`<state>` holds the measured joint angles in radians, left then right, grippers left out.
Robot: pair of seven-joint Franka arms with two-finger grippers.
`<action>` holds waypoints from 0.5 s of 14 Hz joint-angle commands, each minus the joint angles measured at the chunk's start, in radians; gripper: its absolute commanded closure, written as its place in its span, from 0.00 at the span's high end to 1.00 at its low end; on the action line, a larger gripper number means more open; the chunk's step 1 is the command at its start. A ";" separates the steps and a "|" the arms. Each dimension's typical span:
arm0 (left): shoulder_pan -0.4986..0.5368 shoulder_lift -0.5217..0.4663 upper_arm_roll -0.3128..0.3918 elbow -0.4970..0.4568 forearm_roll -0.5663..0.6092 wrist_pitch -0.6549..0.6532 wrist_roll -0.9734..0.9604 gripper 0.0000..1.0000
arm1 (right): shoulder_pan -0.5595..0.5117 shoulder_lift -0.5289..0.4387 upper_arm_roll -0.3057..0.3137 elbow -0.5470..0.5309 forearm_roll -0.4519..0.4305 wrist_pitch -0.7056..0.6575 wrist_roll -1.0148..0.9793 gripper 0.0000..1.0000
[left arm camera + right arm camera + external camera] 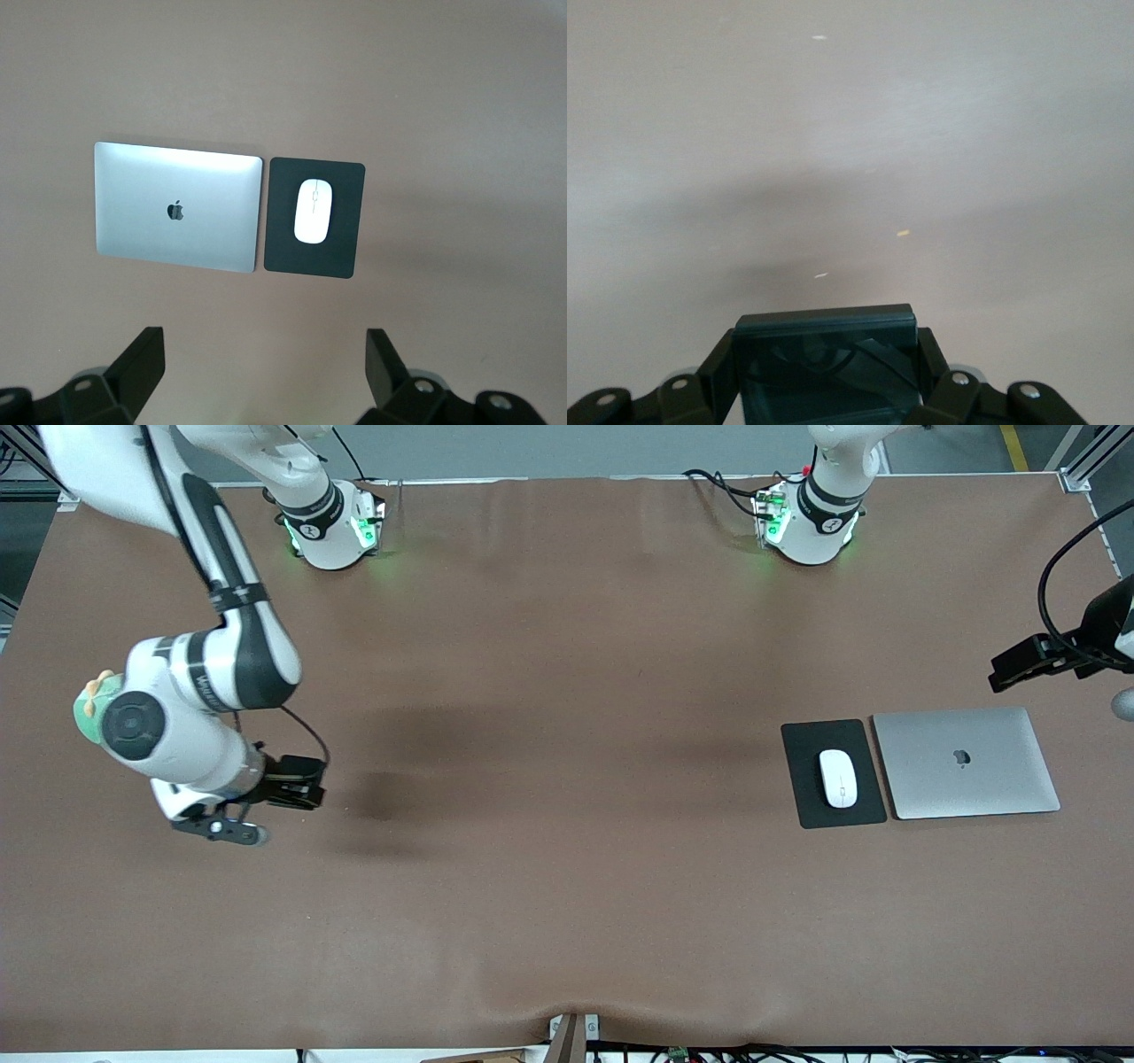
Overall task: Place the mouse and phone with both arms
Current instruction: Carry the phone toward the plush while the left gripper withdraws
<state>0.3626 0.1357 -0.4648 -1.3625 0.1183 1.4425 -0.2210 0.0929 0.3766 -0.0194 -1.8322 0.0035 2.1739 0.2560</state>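
The right gripper [824,372] is hovering over bare table [549,886] at the right arm's end, fingers clamped on the phone [826,359]. The left gripper [266,376] is hanging with fingers spread wide above the table's left-arm end. Below and ahead of it, the mouse [312,211] is lying on the mouse pad [341,239], just beside the closed laptop [177,205].

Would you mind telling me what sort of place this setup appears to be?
Most likely a robotics lab: a large table under a brown cloth, two bench-mounted arms, and desk items staged on it: a closed laptop, a mouse pad and the mouse.
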 commanded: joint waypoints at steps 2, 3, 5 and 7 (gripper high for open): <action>0.006 -0.028 0.005 -0.010 -0.014 -0.010 0.017 1.00 | -0.126 -0.038 0.024 -0.154 -0.011 0.141 -0.148 0.00; 0.007 -0.030 0.005 -0.010 -0.014 -0.010 0.020 1.00 | -0.148 -0.036 0.024 -0.171 -0.013 0.167 -0.173 0.00; 0.009 -0.037 0.006 -0.020 -0.017 -0.005 0.032 1.00 | -0.192 -0.018 0.022 -0.174 -0.019 0.190 -0.207 0.00; 0.013 -0.041 0.009 -0.018 -0.017 0.015 0.032 1.00 | -0.247 0.019 0.024 -0.176 -0.030 0.234 -0.300 0.00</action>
<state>0.3641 0.1265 -0.4624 -1.3629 0.1183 1.4447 -0.2169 -0.0912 0.3821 -0.0192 -1.9989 -0.0049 2.3720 0.0246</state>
